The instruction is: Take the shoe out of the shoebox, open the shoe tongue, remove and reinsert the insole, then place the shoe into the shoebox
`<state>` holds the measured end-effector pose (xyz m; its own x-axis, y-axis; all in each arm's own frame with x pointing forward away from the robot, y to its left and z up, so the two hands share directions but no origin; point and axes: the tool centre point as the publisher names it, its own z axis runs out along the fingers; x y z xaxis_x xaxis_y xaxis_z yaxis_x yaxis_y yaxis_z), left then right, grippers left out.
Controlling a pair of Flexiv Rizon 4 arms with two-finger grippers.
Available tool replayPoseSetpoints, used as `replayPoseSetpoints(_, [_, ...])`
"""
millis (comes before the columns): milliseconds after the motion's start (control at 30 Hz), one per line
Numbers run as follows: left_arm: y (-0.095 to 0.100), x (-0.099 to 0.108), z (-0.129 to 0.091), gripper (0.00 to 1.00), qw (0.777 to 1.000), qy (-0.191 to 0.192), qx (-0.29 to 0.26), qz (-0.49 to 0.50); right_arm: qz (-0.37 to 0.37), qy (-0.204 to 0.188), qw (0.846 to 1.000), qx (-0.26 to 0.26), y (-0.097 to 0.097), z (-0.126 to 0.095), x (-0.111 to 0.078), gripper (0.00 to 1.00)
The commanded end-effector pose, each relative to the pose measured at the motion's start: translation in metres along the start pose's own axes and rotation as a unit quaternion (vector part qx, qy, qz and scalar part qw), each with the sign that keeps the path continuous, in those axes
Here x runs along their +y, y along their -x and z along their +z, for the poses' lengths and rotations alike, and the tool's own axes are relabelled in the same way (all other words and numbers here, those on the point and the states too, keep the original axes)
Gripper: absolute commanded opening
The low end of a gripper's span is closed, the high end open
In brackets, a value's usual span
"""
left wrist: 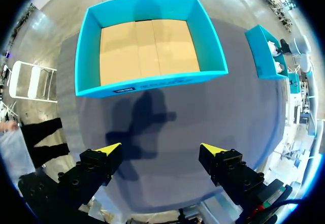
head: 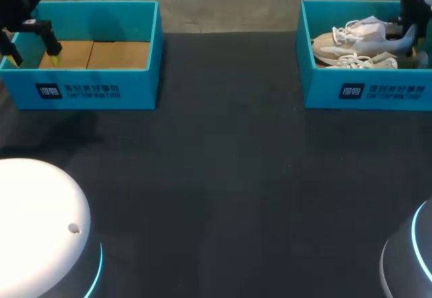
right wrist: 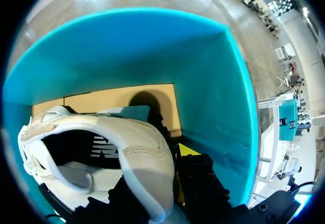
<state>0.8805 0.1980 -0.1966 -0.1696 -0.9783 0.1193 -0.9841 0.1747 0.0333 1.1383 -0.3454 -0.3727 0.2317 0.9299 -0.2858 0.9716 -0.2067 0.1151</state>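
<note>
- One sneaker (right wrist: 137, 137), clamped at its collar by the right gripper (right wrist: 161, 158), lies in the shoebox (right wrist: 213, 97) at the table's far right corner: placing step.
- Left gripper (left wrist: 160, 150): jaws apart.
- Next, let go of it.

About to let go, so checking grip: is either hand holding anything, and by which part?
Right hand appears shut on the shoe, pinching the side of its collar rim. Left hand is open and empty.

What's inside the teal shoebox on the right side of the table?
Two pale shoes with white laces, with my right end effector at one of them. Brown cardboard floor shows beyond; whatever lies under the shoes is covered.
</note>
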Motion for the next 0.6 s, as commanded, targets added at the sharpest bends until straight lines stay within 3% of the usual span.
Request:
replayPoseSetpoints(33, [-0.0004,0.0012,-0.0006,1.00,1.000,0.000,-0.001,0.000,-0.002,-0.007,1.000,0.004,-0.0033,0.0080,0.0069,0.00])
replayPoseSetpoints(600, [-0.0004,0.0012,-0.0006,1.00,1.000,0.000,-0.001,0.000,-0.020,-0.025,0.998,0.045,-0.0100,0.0176,0.0031,0.00])
